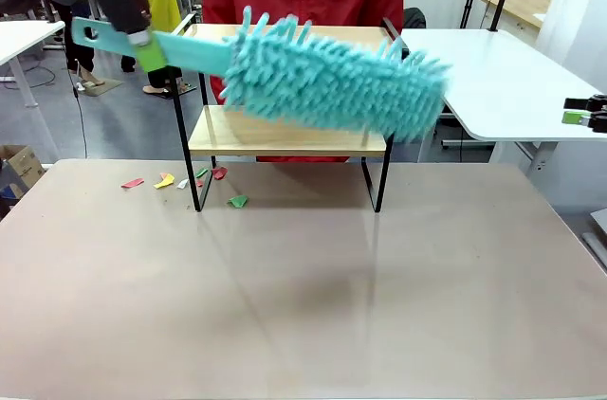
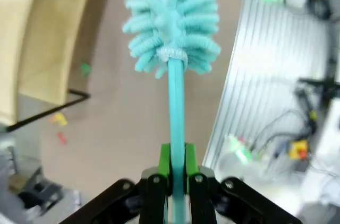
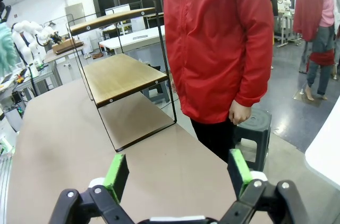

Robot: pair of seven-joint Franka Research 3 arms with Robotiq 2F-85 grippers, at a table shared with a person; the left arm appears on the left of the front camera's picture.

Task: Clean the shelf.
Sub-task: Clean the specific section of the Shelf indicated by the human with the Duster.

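Left gripper (image 2: 177, 157) clamps duster (image 1: 332, 87) handle | shelf (image 1: 285, 139) behind duster head | right gripper (image 3: 178, 168) spread, empty

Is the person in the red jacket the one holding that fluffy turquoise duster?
No, the robot's left hand is shut on the handle of the duster, squeezing it from both sides.

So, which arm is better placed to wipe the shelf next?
Likely left: the left gripper is shut on the teal duster, held near the shelf; the right gripper is open, off to the side.
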